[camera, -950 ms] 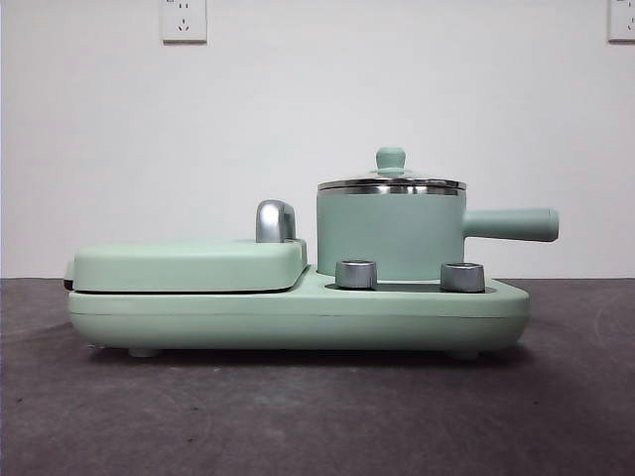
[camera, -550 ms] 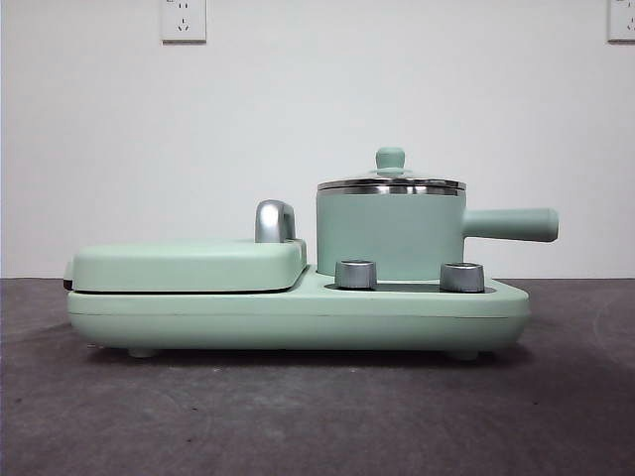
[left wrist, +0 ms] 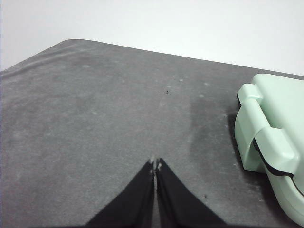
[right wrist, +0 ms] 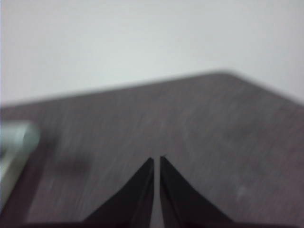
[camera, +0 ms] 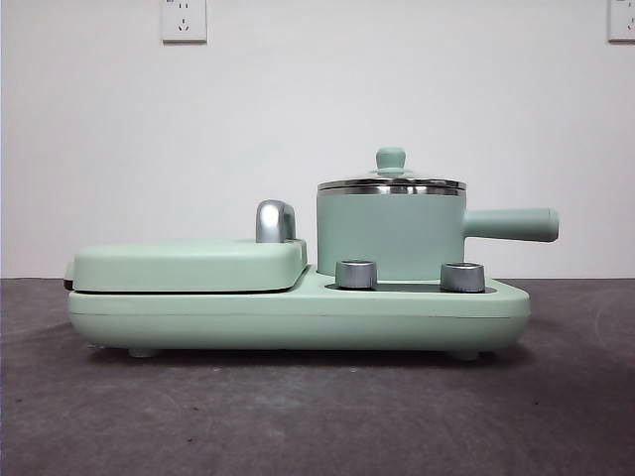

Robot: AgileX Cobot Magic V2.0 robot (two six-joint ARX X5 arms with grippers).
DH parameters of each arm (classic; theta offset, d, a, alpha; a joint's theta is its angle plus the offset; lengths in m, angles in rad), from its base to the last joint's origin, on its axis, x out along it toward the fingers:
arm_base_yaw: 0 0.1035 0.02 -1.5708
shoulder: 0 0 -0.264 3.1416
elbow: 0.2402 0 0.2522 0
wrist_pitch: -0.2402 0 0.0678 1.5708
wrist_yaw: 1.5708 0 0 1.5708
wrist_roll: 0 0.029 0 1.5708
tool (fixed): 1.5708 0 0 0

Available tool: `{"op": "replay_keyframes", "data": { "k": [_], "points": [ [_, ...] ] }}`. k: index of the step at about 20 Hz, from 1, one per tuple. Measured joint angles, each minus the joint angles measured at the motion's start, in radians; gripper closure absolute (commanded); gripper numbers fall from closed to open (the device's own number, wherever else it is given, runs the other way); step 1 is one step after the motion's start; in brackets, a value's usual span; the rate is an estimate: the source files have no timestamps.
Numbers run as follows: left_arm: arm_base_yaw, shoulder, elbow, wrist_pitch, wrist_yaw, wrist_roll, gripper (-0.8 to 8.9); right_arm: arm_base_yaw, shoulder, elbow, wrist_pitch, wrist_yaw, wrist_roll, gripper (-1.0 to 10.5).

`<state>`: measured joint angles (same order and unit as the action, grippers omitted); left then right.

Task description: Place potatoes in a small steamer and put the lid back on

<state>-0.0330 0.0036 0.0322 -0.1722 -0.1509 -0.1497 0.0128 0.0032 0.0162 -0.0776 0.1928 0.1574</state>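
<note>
The small steamer (camera: 391,236), a mint-green pot with a steel rim and a straight side handle (camera: 511,224), stands on the right half of the mint-green cooker base (camera: 298,317). The glass lid (camera: 391,182) with its green knob sits on the pot. The potatoes are hidden or out of view. In the left wrist view my left gripper (left wrist: 156,164) hovers shut over bare grey table, apart from the cooker's end (left wrist: 270,137). In the blurred right wrist view my right gripper (right wrist: 156,159) is shut over the table, with the tip of the pot handle (right wrist: 16,142) off to one side. Neither arm shows in the front view.
A flat mint-green griddle cover (camera: 189,265) with a chrome handle (camera: 275,220) fills the cooker's left half. Two steel knobs (camera: 356,274) sit on the base in front of the pot. Dark grey table (camera: 298,416) spreads around; a white wall with sockets stands behind.
</note>
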Motion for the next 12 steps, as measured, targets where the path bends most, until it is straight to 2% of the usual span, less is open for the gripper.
{"op": "replay_keyframes", "data": {
  "k": [3,7,12],
  "points": [
    [0.000,0.000,0.000,0.000,0.000,0.000,8.07,0.000,0.000,0.000,-0.080,-0.063,-0.022,9.3],
    [0.000,0.000,0.000,0.000,0.000,0.000,8.07,0.000,0.001,0.000,-0.088,-0.136,-0.064,9.3],
    [0.000,0.000,0.000,0.000,0.000,0.000,8.07,0.005,0.001,0.000,-0.089,-0.148,-0.082,9.3]
  ]
}}
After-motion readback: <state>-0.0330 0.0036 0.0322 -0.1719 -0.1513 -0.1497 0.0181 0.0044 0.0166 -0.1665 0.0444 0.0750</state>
